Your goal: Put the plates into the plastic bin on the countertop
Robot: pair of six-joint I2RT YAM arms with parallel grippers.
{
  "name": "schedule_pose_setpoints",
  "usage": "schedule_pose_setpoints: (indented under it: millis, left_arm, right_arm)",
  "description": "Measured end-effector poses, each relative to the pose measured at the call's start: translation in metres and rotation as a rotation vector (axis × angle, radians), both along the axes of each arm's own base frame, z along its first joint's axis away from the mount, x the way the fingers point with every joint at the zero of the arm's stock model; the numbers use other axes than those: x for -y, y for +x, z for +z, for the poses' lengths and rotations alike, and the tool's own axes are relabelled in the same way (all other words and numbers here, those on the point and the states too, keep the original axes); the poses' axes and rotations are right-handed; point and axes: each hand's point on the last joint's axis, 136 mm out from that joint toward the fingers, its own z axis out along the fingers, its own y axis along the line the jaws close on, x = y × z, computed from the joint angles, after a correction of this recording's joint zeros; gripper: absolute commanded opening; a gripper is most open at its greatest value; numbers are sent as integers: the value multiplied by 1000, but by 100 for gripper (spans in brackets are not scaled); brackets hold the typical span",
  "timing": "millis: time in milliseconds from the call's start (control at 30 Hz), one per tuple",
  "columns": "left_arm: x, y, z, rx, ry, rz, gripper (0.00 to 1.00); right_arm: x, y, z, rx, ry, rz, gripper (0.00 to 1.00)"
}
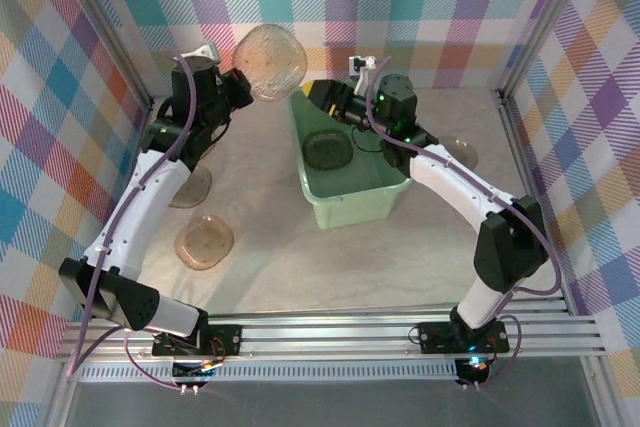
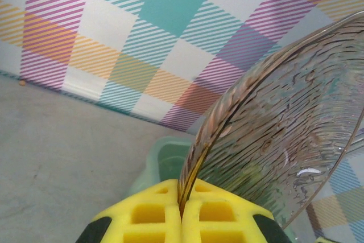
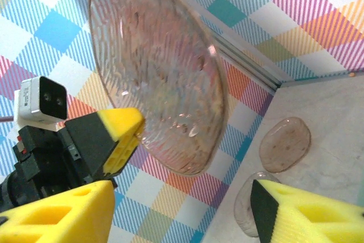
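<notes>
up by the bin's [image 1: 345, 209] far-left corner: plate [image 1: 270, 62] pinched in left gripper [image 1: 243, 82]
left gripper clamped tight on the plate's lower edge, plate tilted up in the air; right gripper [image 1: 318, 95] part open, empty, just beside it.

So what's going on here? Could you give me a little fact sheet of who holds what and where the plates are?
left gripper: shut on the rim of the held plate
held plate: raised on edge near the back wall
right gripper: open, facing the held plate, gripping nothing
plastic bin: mint green, on the countertop
plate in bin: one, lying flat
loose plates: three left of the bin, one right of it, partly behind the right arm
</notes>
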Motion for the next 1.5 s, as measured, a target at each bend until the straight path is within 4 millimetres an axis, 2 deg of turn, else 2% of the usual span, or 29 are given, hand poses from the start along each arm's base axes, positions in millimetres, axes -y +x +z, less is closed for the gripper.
schedule_pose_setpoints:
  millis: [200,400,500,833,1233,1500]
  left_arm:
    - [22,2,8,44,-26,-25,0]
    - [25,3,10,64,-32,-17,0]
    - [27,3,9,63,-32,-20,0]
    - [34,0,9,63,-30,-33,0]
    - [44,-4,9,65,-24,-47,0]
    - [49,-8,8,83,51,-28,0]
  right_arm:
    - [-3,5,-5,5,31,-26,54]
    - [-1,17,-31,-51,49,-77,49]
    - [2,20,-36,-52,61,-99,48]
    - [4,23,-20,2,113,-121,45]
    - [1,30,-24,-28,163,-148,31]
    - [-1,31,-25,-60,191,-159,19]
